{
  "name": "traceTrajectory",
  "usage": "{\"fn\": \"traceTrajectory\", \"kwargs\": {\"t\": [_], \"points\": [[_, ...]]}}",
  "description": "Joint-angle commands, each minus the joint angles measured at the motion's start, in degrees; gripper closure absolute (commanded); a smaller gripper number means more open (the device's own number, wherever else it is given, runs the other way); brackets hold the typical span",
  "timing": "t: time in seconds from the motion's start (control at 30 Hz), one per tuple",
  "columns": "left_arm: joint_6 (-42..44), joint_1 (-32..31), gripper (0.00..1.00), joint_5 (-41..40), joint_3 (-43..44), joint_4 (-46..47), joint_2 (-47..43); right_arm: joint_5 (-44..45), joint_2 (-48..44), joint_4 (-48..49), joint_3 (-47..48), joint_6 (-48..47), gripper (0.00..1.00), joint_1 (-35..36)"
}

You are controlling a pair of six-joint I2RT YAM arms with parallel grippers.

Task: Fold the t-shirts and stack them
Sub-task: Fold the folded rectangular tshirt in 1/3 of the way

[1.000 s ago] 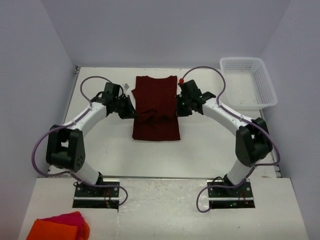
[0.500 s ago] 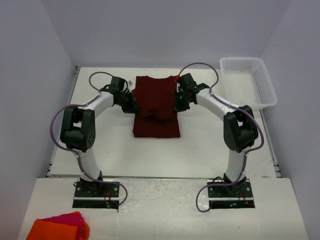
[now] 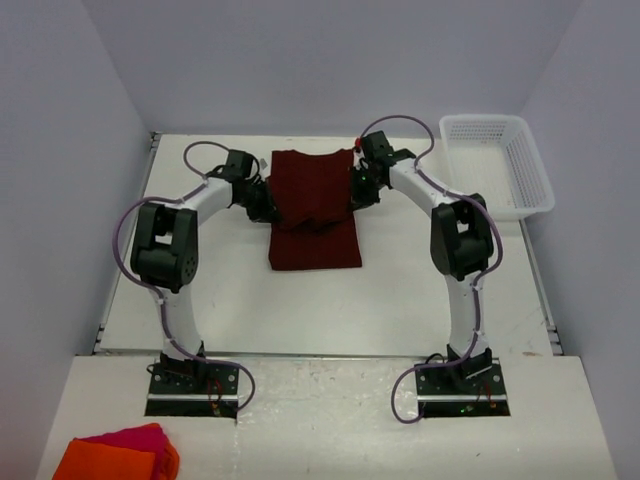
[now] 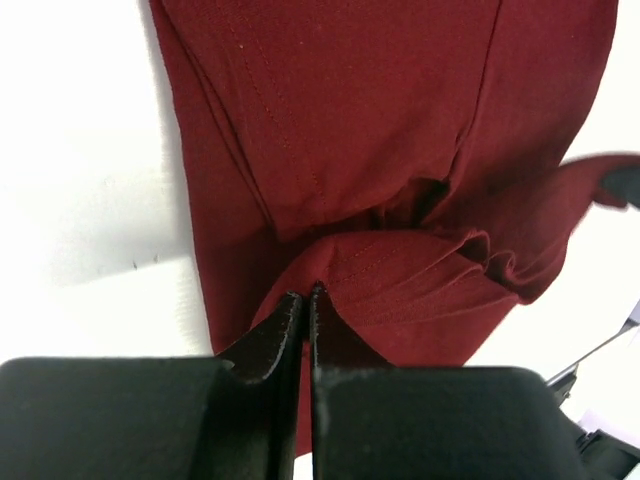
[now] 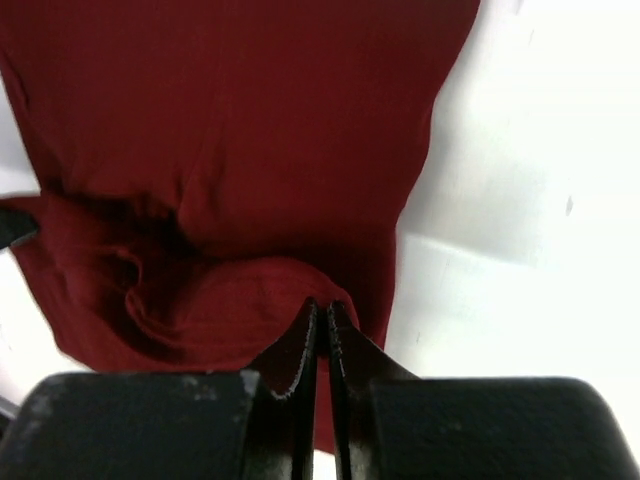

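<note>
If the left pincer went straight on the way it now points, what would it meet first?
The maroon t-shirt: the left pincer is shut on a fold of it, and more of that cloth lies directly ahead, though depth is unclear.

The t-shirt is dark maroon cloth, matt and soft. The wrist views show a fine ribbed knit and rows of stitching along its hems, and the fabric gathers into rounded creases. The left gripper and the right gripper have black fingers that look like matt plastic, slightly rough and scuffed along the tip edges. The bench is white, smooth and matt, with a few faint specks. The basket is white plastic with open lattice walls. The left arm and the right arm have smooth white shells with a slight sheen and matt black joints. The orange cloth and the pink cloth look soft and matt.
</note>
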Motion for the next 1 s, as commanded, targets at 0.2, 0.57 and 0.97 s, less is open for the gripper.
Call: {"fn": "traceTrajectory", "kwargs": {"t": [0.2,0.57,0.97], "points": [[0.87,1.44,0.47,-13.56,11.16,5.10,-5.50,6.37,6.12,-5.10,23.74,-5.94,0.27,-4.29],[-1.93,-3.04,0.94,4.85,-1.37,12.18,-16.07,-3.44,-18.32,3.95,-6.55,-2.46,0.99,-1.92],[-7.64,-7.52,1.00,27.12,-0.60,29.26,2.82,-8.74,-16.83,9.93,-21.68,0.90,1.00,5.38]]}}
